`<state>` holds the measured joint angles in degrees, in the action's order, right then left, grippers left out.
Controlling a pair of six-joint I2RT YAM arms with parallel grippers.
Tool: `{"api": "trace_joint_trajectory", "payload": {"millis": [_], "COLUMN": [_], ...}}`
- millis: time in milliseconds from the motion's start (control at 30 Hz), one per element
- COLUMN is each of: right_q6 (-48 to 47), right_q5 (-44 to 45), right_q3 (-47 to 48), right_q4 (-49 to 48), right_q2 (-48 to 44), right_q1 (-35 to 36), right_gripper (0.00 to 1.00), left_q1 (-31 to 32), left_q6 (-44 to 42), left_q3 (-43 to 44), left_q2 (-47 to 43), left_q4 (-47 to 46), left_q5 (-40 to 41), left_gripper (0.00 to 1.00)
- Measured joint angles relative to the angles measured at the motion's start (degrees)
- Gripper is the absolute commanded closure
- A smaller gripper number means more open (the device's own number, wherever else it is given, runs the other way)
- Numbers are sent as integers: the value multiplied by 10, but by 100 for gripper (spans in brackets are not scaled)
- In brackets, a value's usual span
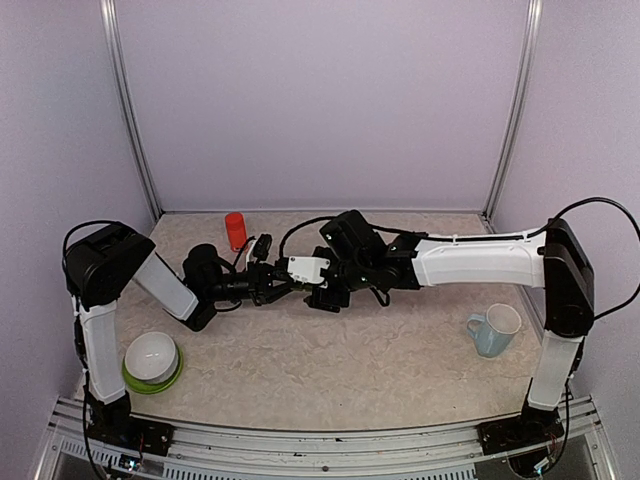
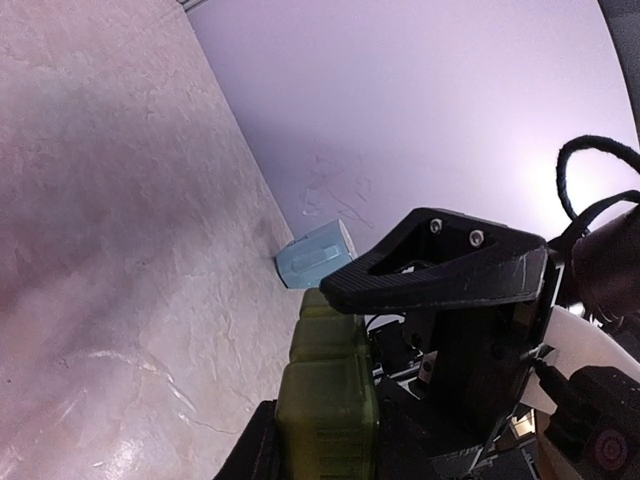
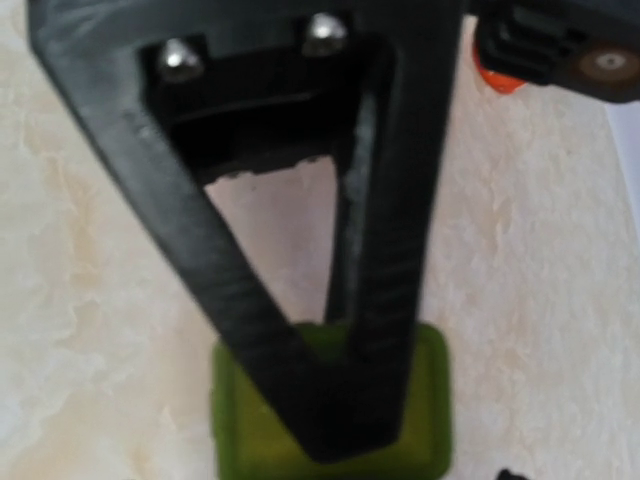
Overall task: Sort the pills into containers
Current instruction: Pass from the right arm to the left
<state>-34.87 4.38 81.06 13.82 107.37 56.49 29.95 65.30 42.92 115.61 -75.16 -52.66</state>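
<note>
The containers (image 2: 325,370) are a dark green strip of three joined compartments. My left gripper (image 2: 325,452) is shut on the strip's near end, with a black finger (image 2: 252,452) against its left side. In the top view my left gripper (image 1: 268,285) and right gripper (image 1: 325,297) meet at the table's middle. The right gripper's black triangular finger (image 2: 440,268) hangs over the strip's far end. In the right wrist view, which is blurred, my right gripper (image 3: 345,420) has its tip over a green compartment (image 3: 240,435); I cannot make out how its jaws stand. No pills show in any view.
An orange-red bottle (image 1: 235,230) stands behind the left arm. A pale blue mug (image 1: 495,330) sits at the right, also seen as the mug (image 2: 315,255) beyond the strip. A white bowl on a green plate (image 1: 152,360) lies near the left base. Walls close in the back and both sides.
</note>
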Motion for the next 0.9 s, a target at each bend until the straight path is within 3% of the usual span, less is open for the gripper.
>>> {"api": "trace_joint_trajectory", "payload": {"millis": [400, 900], "right_q6": [2, -3], "right_q5": [19, 50], "right_q3": [45, 71], "right_q4": [66, 91], "right_q2": [11, 63], "right_q1": [9, 9], "right_gripper": [30, 34], "left_q1": [-4, -8], "left_q6": [-52, -55], "left_q3": [4, 4], "left_q2": [0, 0], "left_q4": [90, 101], "left_q5": [27, 32], "left_gripper": [87, 86]}}
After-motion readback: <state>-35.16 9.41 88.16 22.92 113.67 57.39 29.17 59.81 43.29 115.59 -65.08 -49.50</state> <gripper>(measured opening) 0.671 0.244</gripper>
